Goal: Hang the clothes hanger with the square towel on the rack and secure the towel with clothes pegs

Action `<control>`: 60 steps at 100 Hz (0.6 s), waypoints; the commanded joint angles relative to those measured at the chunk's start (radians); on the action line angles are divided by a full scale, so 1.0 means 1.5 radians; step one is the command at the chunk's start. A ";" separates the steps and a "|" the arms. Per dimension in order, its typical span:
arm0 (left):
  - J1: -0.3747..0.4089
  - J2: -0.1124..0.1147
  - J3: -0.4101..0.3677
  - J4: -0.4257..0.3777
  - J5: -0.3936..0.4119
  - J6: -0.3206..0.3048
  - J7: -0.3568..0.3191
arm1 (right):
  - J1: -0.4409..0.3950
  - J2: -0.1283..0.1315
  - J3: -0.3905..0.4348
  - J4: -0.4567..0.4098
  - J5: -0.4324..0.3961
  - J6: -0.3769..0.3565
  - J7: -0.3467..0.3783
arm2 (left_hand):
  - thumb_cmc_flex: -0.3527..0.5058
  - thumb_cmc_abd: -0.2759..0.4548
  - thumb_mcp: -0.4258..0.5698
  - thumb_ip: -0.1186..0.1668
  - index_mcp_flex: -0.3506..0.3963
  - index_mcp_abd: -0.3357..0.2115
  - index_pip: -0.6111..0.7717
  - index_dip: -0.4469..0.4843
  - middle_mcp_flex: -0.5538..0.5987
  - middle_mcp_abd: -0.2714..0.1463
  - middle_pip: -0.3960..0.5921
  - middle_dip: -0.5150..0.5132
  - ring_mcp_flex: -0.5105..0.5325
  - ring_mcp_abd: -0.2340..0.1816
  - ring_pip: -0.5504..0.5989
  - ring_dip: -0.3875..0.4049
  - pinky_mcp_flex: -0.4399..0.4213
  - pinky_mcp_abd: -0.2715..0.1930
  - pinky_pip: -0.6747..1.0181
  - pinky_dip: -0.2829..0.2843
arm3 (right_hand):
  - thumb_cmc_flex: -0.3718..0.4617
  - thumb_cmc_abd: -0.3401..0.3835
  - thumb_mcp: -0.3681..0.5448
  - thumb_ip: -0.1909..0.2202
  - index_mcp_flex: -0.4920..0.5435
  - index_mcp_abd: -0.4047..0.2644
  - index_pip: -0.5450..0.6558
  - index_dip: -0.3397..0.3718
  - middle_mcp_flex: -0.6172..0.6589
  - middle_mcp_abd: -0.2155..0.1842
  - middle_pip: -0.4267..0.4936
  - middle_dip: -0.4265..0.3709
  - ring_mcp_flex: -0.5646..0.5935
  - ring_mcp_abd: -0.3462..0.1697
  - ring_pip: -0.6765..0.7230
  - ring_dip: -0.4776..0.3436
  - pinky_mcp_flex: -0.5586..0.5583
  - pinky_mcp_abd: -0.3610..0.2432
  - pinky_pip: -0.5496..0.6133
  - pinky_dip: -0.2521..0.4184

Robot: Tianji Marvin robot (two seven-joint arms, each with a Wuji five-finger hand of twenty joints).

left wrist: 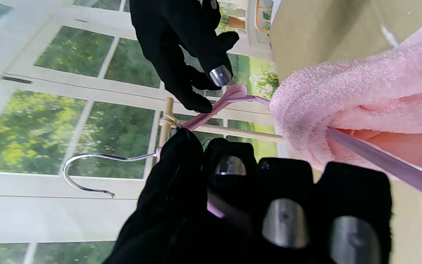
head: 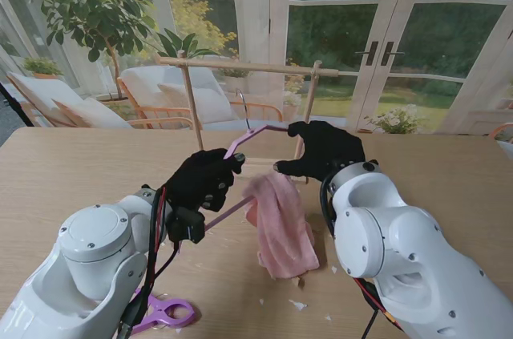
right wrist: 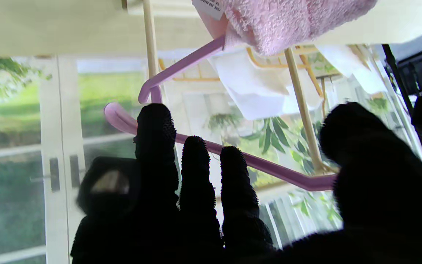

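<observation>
Landmark: wooden rack (head: pixel 248 67), standing at the far side of the table (head: pixel 64 171).
Hanger: purple clothes hanger (head: pixel 255 135) held in the air just in front of the rack, tilted, its metal hook (head: pixel 243 106) below the top rail and not yet over it.
Towel: pink square towel (head: pixel 280 223) draped over the hanger's lower bar, bunched, its free end hanging in the air above the table nearer to me than the rack.
Left hand: left hand (head: pixel 204 180) wrapped around the hanger near the hook's base; fingers (left wrist: pixel 286 216) curled tight on the plastic.
Right hand: right hand (head: pixel 322 149) at the hanger's other shoulder, close to the rack's right post; fingers (right wrist: pixel 194 172) lie against the arm, the thumb stands opposite, but a firm pinch I cannot tell.
Peg: a purple clothes peg (head: pixel 164 312) lies on the table well clear of the rack, by the left arm.
Handling, judged: hanger light and stiff, likely slick plastic, best held at the shoulders; towel soft and limp, liable to slide along a tilted bar, so keep the bar level.
Left wrist view only: the hook's open curve, free of the rail.
Right wrist view only: the towel's label and the finger contact.
Stand view only: the hook's height against the rail, and the peg.
</observation>
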 commanded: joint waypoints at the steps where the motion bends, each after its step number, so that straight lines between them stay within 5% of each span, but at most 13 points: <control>1: -0.002 0.005 0.000 0.005 -0.010 -0.016 -0.016 | -0.024 -0.005 0.009 -0.023 -0.012 -0.007 0.011 | 0.042 0.039 -0.012 0.015 0.001 0.009 0.007 0.010 0.011 -0.027 0.022 -0.004 0.029 0.003 0.059 0.000 0.023 -0.011 0.207 0.026 | 0.033 0.017 -0.021 0.035 0.012 -0.031 0.008 0.003 0.014 -0.020 -0.009 0.009 -0.050 0.029 -0.045 -0.013 -0.073 0.002 -0.058 -0.111; 27: -0.020 0.028 0.003 0.032 0.057 -0.098 -0.078 | -0.107 -0.015 0.089 -0.059 -0.023 -0.078 -0.078 | 0.037 0.039 -0.012 0.015 0.005 0.003 0.007 0.012 0.011 -0.028 0.023 -0.003 0.029 0.007 0.060 0.002 0.023 -0.007 0.207 0.030 | 0.056 -0.010 0.055 0.046 0.023 -0.026 0.006 0.002 -0.020 -0.014 -0.057 -0.015 -0.176 0.031 -0.269 -0.129 -0.261 0.088 -0.366 -0.129; 41: -0.032 0.038 0.003 0.045 0.091 -0.131 -0.106 | -0.139 -0.018 0.124 -0.069 -0.014 -0.112 -0.118 | 0.035 0.038 -0.012 0.015 0.010 0.001 0.005 0.014 0.014 -0.030 0.023 -0.002 0.029 0.007 0.060 0.004 0.022 -0.004 0.207 0.032 | 0.024 -0.026 0.104 0.033 0.011 -0.019 -0.004 -0.003 -0.048 -0.010 -0.082 -0.046 -0.216 0.005 -0.344 -0.178 -0.309 0.087 -0.505 -0.171; 60: -0.036 0.053 -0.005 0.061 0.105 -0.195 -0.153 | -0.156 -0.018 0.161 -0.061 0.045 -0.178 -0.149 | 0.031 0.036 -0.012 0.015 0.020 0.000 0.005 0.020 0.019 -0.028 0.024 0.003 0.029 0.017 0.061 0.007 0.020 0.010 0.207 0.037 | -0.004 -0.022 0.097 0.024 -0.020 0.012 -0.029 -0.017 -0.077 -0.013 -0.123 -0.083 -0.246 -0.025 -0.437 -0.257 -0.350 0.056 -0.674 -0.271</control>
